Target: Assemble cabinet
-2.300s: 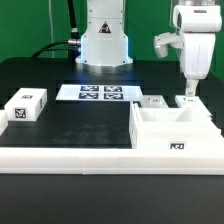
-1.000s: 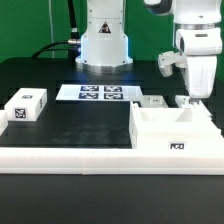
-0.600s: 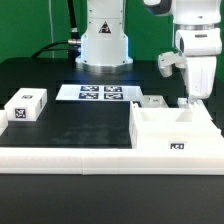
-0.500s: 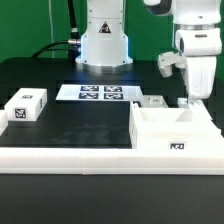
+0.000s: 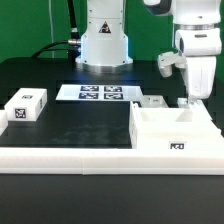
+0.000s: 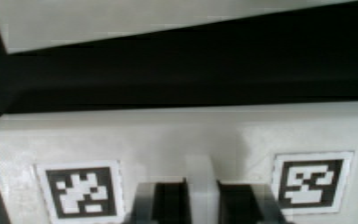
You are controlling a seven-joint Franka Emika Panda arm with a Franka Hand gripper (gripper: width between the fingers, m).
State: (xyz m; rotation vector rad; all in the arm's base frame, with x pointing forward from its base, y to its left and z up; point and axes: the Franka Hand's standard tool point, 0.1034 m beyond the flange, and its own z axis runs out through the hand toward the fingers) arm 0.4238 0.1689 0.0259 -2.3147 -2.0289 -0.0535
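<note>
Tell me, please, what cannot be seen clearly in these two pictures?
1. Gripper: exterior view, tips too small beside the cabinet wall; wrist view, cut off by the picture edge, so open or shut is unclear.
2. Tags: exterior view, too small, patterns unreadable.
3. Small white part: exterior view, partly hidden behind the cabinet.

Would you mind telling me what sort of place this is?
Probably a robotics lab bench: a robot arm base stands at a black table carrying the marker board, the tagged white cabinet and a small tagged block.
</note>
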